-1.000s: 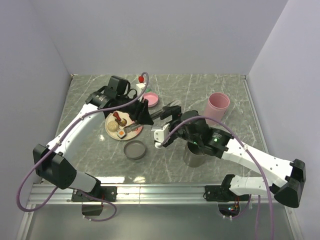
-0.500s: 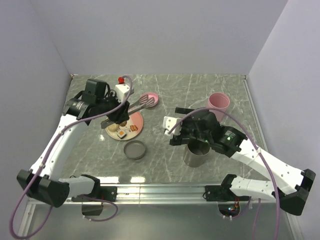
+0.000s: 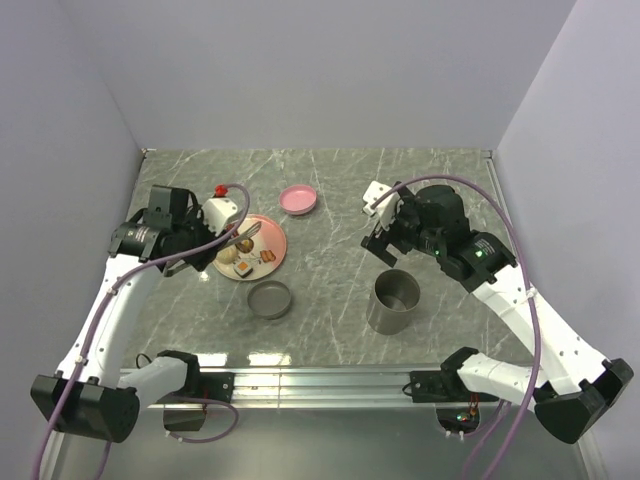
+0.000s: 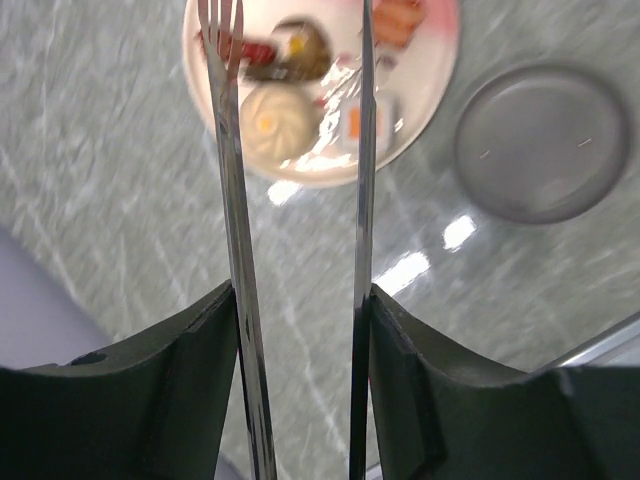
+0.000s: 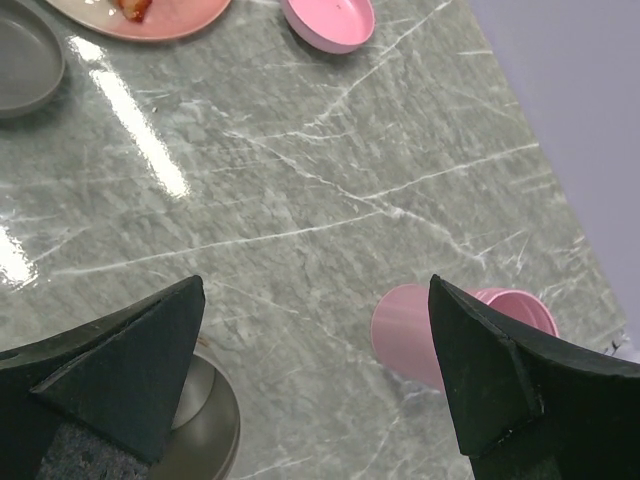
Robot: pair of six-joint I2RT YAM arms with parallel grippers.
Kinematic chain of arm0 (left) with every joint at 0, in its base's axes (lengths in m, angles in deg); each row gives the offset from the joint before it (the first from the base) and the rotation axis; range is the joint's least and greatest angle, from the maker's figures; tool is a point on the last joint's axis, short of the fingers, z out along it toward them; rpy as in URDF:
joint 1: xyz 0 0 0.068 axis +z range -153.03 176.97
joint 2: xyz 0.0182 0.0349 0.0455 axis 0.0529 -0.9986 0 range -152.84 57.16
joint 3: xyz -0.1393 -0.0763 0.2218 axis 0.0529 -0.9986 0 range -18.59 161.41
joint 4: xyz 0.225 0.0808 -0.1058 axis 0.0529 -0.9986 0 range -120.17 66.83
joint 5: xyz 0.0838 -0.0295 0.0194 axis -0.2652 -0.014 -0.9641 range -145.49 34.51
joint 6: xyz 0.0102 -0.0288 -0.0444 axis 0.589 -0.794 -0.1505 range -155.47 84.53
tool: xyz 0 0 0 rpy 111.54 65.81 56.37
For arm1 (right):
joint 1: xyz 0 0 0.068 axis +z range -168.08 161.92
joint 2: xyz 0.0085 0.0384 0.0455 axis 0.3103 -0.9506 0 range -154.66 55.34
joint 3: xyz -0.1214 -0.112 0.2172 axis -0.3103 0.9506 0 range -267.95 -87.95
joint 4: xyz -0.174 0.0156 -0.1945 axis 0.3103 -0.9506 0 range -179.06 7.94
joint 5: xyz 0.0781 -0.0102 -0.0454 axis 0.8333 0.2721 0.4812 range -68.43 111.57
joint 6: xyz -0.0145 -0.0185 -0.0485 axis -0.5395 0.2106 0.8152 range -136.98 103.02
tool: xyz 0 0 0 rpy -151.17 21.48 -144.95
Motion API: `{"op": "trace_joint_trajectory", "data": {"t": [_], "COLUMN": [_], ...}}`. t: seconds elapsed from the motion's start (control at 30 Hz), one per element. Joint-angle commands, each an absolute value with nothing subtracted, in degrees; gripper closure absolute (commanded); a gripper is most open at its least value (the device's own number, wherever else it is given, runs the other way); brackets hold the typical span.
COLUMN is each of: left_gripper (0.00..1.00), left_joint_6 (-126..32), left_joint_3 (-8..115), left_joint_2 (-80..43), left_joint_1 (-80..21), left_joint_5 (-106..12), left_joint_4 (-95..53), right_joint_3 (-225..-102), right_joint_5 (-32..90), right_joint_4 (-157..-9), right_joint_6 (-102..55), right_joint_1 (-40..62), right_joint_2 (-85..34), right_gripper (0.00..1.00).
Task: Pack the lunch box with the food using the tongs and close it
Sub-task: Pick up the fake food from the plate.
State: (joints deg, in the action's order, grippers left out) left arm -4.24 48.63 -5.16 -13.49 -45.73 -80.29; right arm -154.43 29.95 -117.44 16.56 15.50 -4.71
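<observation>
My left gripper (image 3: 202,246) (image 4: 300,295) is shut on the tongs (image 3: 245,233) (image 4: 235,220), one silver arm pressed against each finger. The arms stand apart, and the tips reach over the pink plate (image 3: 272,240) (image 4: 440,80). The food (image 3: 241,256) lies on that plate: a white bun (image 4: 265,125), a dark brown lump (image 4: 297,50) and an orange-and-white bit (image 4: 360,120). The grey round lunch box (image 3: 395,300) (image 5: 205,425) stands open at the front right, with its grey lid (image 3: 270,299) (image 4: 545,140) lying beside the plate. My right gripper (image 3: 380,243) (image 5: 318,290) is open and empty, behind the lunch box.
A pink cup (image 5: 455,335) stands near the right wall, hidden by my right arm in the top view. Behind the plate lies a small pink lid (image 3: 299,199) (image 5: 328,20). Grey walls close the table on three sides.
My left gripper has swung back to the left with the tongs, whose tips went from near the pink lid to the plate. My right gripper has drawn away from the lunch box toward the back right.
</observation>
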Motion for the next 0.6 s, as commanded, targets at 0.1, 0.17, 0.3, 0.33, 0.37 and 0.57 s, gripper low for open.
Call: {"op": "trace_joint_trajectory", "data": {"t": [0.1, 0.17, 0.3, 0.33, 0.37, 0.57], "left_gripper": [0.44, 0.44, 0.44, 0.44, 0.44, 0.41], "left_joint_6": [5.0, 7.5, 10.1, 10.5, 11.5, 13.3], "left_joint_3": [44.9, 44.8, 44.4, 44.3, 44.1, 42.5], "left_joint_2": [-3.5, -4.0, -5.5, -5.8, -6.0, -6.4], "left_joint_1": [-4.7, -3.2, 2.7, 3.4, 3.9, 5.1], "left_joint_5": [-46.6, -45.3, -44.4, -44.2, -43.6, -42.3], "left_joint_4": [-81.7, -82.5, -82.8, -82.8, -83.2, -83.5], "right_joint_3": [-156.5, -158.0, -159.8, -159.7, -159.6, -159.2], "right_joint_5": [32.1, 33.0, 34.4, 34.6, 34.7, 34.1], "right_joint_4": [-118.7, -120.4, -123.5, -123.5, -123.4, -123.2], "right_joint_6": [13.5, 12.9, 11.2, 11.0, 10.9, 11.6], "right_joint_1": [12.8, 12.1, 10.8, 10.7, 10.5, 10.2], "right_joint_2": [-4.0, -5.2, -7.1, -7.1, -7.1, -6.9], "right_gripper": [0.00, 0.00, 0.00, 0.00, 0.00, 0.00]}}
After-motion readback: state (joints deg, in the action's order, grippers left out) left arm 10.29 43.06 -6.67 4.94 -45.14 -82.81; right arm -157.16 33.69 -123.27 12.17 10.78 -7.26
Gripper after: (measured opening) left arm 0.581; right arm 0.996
